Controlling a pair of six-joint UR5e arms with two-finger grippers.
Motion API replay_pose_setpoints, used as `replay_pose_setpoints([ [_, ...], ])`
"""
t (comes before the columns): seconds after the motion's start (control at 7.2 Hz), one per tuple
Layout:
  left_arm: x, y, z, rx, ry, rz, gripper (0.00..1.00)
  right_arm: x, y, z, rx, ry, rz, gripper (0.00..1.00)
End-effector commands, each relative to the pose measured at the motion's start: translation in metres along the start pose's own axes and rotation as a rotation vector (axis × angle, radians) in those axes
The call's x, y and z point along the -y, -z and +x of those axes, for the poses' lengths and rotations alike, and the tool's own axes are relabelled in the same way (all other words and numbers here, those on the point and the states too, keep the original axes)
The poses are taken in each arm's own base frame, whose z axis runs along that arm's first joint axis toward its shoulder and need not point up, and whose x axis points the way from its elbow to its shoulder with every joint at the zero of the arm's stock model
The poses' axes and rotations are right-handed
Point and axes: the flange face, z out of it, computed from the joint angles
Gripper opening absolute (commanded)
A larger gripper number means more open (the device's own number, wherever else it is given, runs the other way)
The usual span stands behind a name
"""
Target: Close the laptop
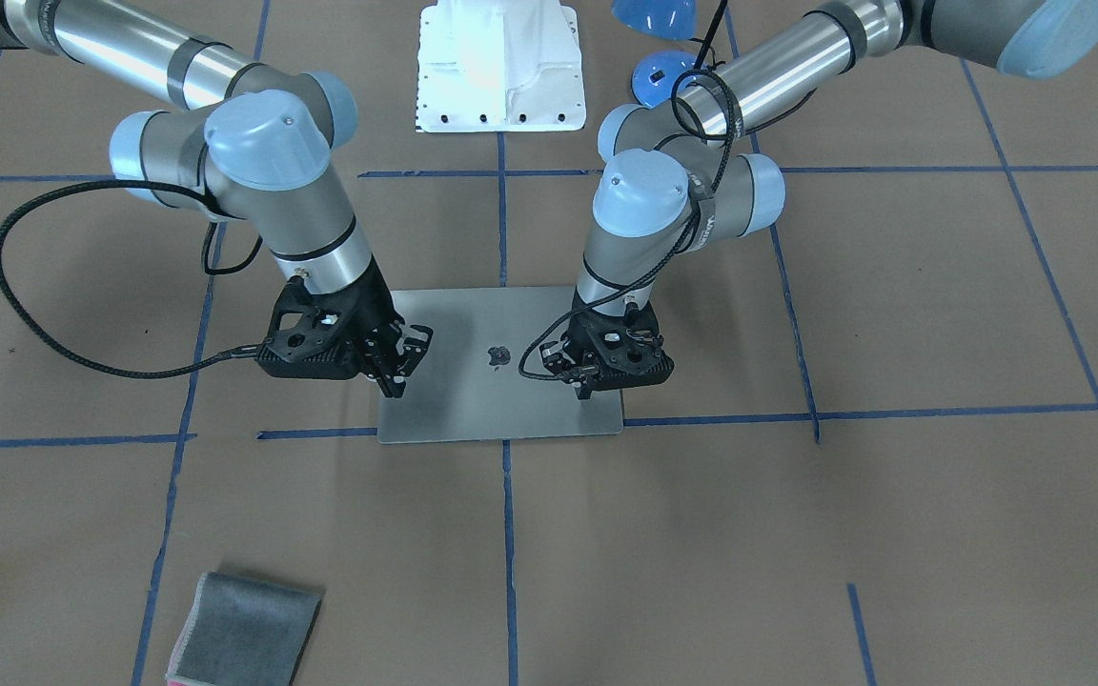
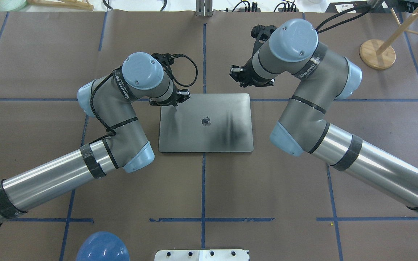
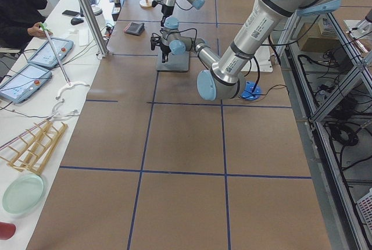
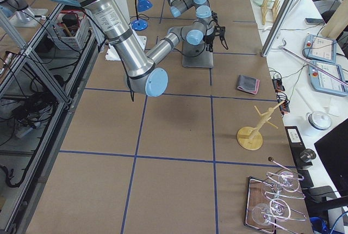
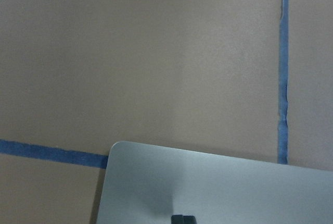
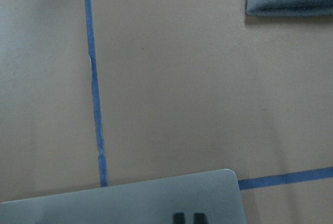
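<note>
Laptop (image 2: 205, 123) is seen shut, flat on table (image 2: 267, 181). L gripper (image 1: 588, 389) and R gripper (image 1: 395, 383) are held closed over its far edge.

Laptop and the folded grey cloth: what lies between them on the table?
Only bare brown table cover, crossed by a blue tape line. The front-facing view shows this between the closed laptop and the cloth.

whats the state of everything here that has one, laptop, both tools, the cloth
laptop: closed, flat, logo facing up
left tool: shut, empty, tips pointing down at the laptop
right tool: shut, empty, tips pointing down at the laptop
grey cloth: folded, lying flat
</note>
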Motion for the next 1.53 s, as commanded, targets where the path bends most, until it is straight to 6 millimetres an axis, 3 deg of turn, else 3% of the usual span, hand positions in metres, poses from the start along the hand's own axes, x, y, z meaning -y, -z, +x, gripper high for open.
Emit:
replay_pose_setpoints([
  [0.0, 0.001, -0.009, -0.001, 0.015, 0.002, -0.004, 0.00, 0.027, 0.018, 0.019, 0.017, -0.028, -0.032, 1.00],
  [0.28, 0.002, -0.007, 0.000, 0.010, 0.003, -0.002, 0.05, 0.047, 0.035, 0.038, 0.033, -0.054, -0.068, 1.00],
  [0.42, 0.004, -0.003, 0.002, 0.002, 0.000, 0.002, 0.99, 0.053, 0.044, 0.056, 0.035, -0.030, -0.075, 1.00],
  [0.69, 0.041, 0.035, -0.010, -0.043, 0.040, -0.061, 1.00, 0.050, 0.070, 0.098, 0.032, 0.015, -0.047, 1.00],
  [0.83, 0.064, 0.061, -0.053, -0.060, 0.087, -0.142, 1.00, 0.039, 0.081, 0.125, 0.025, 0.030, -0.043, 1.00],
  [0.97, 0.067, 0.088, -0.092, -0.065, 0.109, -0.149, 1.00, 0.032, 0.092, 0.148, 0.014, 0.051, -0.038, 1.00],
  [1.25, 0.069, 0.152, -0.129, 0.016, 0.016, -0.162, 1.00, 0.019, 0.125, 0.185, -0.129, 0.166, -0.085, 1.00],
  [1.39, 0.066, 0.183, -0.164, 0.075, -0.086, -0.172, 1.00, 0.009, 0.149, 0.223, -0.189, 0.271, -0.118, 1.00],
])
